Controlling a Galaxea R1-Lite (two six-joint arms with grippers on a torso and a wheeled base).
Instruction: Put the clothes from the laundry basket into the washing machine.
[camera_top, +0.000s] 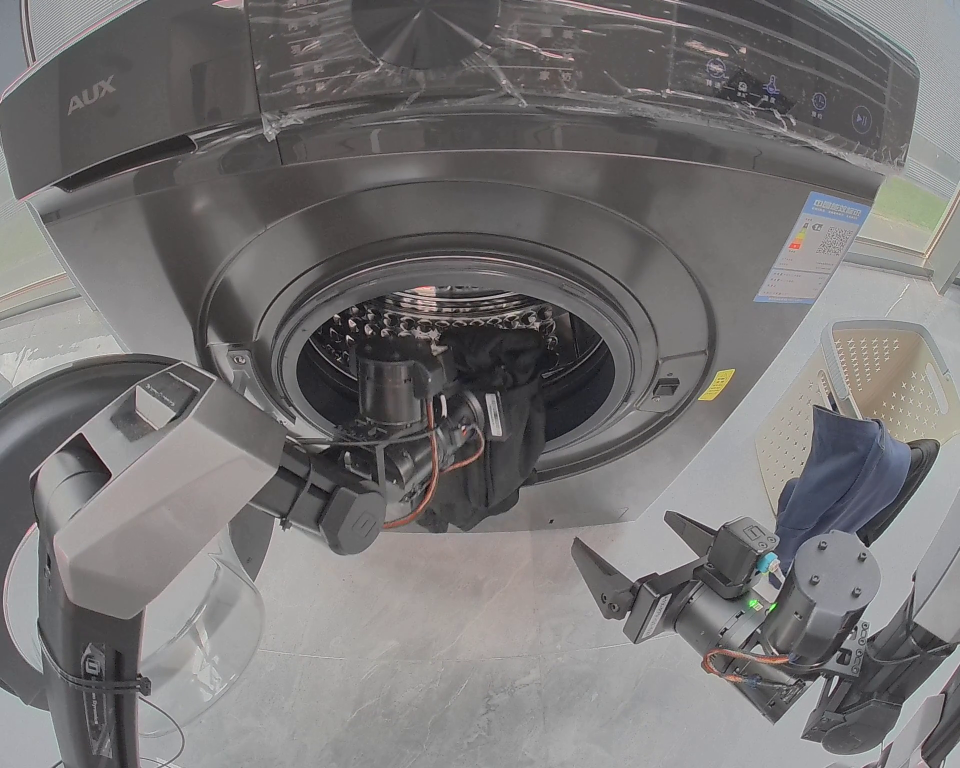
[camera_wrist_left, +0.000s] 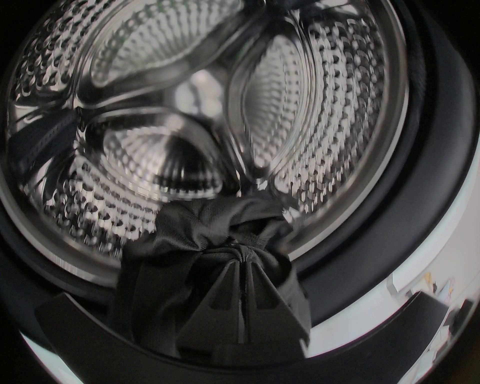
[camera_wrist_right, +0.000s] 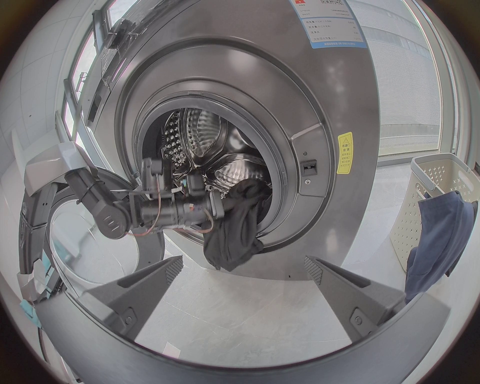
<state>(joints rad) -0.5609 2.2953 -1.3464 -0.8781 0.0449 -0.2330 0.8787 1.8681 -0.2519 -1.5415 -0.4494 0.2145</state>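
My left gripper (camera_wrist_left: 245, 260) is shut on a black garment (camera_wrist_left: 200, 235) at the mouth of the washing machine (camera_top: 480, 220). Part of the black garment (camera_top: 500, 440) hangs down over the door rim and the front panel; in the right wrist view the garment (camera_wrist_right: 235, 225) drapes from the opening. The steel drum (camera_wrist_left: 200, 100) lies behind it. My right gripper (camera_top: 645, 550) is open and holds nothing, low over the floor in front of the machine. A cream laundry basket (camera_top: 880, 370) stands at the right with a blue garment (camera_top: 840, 480) draped over its edge.
The round glass door (camera_top: 130, 540) of the machine is swung open at the left, beside my left arm. Grey tiled floor (camera_top: 450, 640) stretches in front of the machine. Windows run along the wall behind the basket (camera_wrist_right: 440, 175).
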